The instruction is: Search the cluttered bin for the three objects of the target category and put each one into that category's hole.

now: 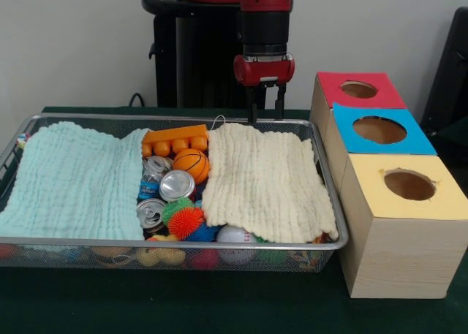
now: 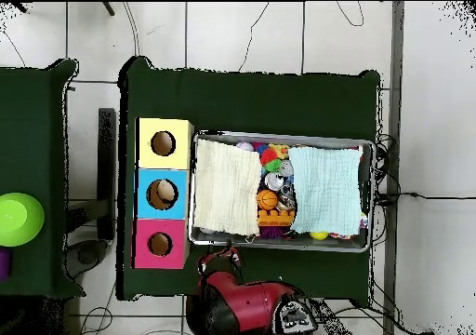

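Observation:
My gripper hangs open and empty just above the far rim of the wire bin, over the back edge of a cream cloth. A pale blue cloth covers the bin's left side. Between the cloths lie an orange toy block, a small basketball, two shiny cans, a water bottle and spiky balls. A white ball sits at the front. Overhead, the gripper is at the bin's lower left edge, by the cream cloth.
A wooden box stands right of the bin with a red hole, a blue hole and a yellow hole. More small toys show through the mesh under the cloths. In the overhead view a green bowl sits on another table.

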